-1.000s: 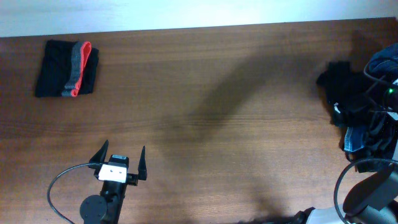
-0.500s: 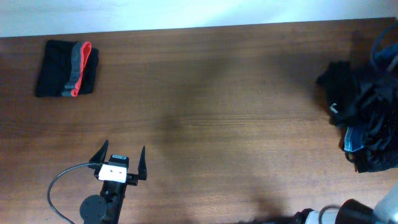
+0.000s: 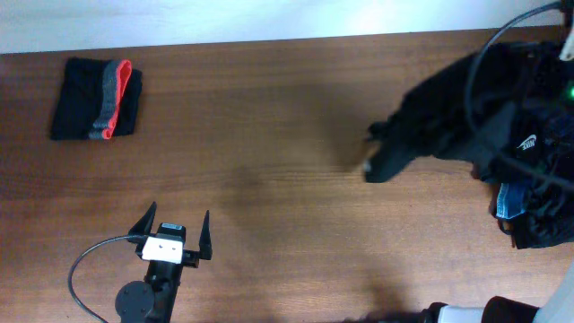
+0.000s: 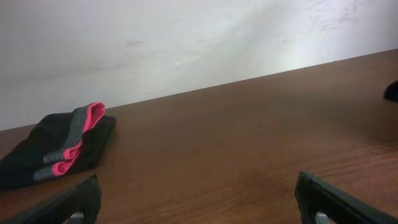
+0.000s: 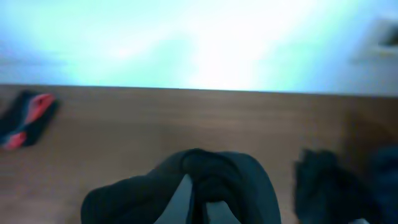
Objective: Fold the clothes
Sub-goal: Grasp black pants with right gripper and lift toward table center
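Right jaws clenched on black shirt (image 3: 430,135), fabric draped over them; left jaws released, well apart.

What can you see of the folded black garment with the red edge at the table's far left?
The folded garment is soft black fabric with a grey band trimmed in red-pink running down its right part. It is folded into a compact, roughly square stack and lies flat on the wooden table near the far left edge. Only the table touches it.
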You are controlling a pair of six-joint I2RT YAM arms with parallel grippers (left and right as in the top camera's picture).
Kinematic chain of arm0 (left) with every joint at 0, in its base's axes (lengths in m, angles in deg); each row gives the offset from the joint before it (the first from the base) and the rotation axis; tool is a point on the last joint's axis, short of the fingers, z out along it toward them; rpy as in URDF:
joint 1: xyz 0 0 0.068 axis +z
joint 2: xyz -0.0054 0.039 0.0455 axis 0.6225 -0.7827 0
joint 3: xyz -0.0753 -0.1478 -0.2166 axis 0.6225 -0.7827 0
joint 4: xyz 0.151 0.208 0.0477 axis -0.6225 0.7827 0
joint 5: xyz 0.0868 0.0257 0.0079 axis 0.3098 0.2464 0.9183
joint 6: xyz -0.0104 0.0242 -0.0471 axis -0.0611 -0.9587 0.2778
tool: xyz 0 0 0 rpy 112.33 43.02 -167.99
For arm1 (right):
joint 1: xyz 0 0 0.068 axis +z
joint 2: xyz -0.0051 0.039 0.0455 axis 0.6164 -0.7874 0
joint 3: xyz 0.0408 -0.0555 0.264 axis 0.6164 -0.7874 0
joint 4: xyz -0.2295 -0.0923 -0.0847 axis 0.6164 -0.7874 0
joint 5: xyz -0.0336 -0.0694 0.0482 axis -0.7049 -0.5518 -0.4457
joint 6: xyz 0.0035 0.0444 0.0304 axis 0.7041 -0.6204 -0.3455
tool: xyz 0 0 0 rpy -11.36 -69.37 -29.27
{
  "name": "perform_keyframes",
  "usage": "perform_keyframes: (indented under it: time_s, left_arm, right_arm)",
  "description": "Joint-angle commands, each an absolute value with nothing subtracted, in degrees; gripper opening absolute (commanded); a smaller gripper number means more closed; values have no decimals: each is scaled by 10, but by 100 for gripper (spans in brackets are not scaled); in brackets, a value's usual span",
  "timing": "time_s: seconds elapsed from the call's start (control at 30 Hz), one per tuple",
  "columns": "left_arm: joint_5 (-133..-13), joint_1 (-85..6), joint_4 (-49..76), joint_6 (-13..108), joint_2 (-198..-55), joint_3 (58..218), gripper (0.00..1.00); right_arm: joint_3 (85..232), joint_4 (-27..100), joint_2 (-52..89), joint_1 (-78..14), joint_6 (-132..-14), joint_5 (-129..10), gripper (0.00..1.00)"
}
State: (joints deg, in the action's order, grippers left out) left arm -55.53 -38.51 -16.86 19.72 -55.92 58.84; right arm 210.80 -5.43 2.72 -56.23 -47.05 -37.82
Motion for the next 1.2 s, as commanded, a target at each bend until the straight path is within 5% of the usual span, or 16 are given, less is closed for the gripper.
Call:
perform_keyframes:
  time_s: [0.0,0.47,0.67,1.07,1.17]
  left_arm:
    - [-561,-382,-168,188,-554,585,99]
    - [-561,-382,-168,188,-554,585,99]
    - [-561,-382,-168,188,-554,585,99]
    - [-571,-382,-171,190,-554,585,99]
    - [-645,-382,-178,190,-554,586,99]
  right_arm:
    - [2128,-49,30,-529,-456,-306,4]
    - [2127,-85,9,-326,-499,-316,4]
    - [2126,-177,-38,-260,-519,-499,4]
    - [2127,-233,-130,-227,-504,-578,4]
    - [2127,-240,-131,-216,-495,-687,4]
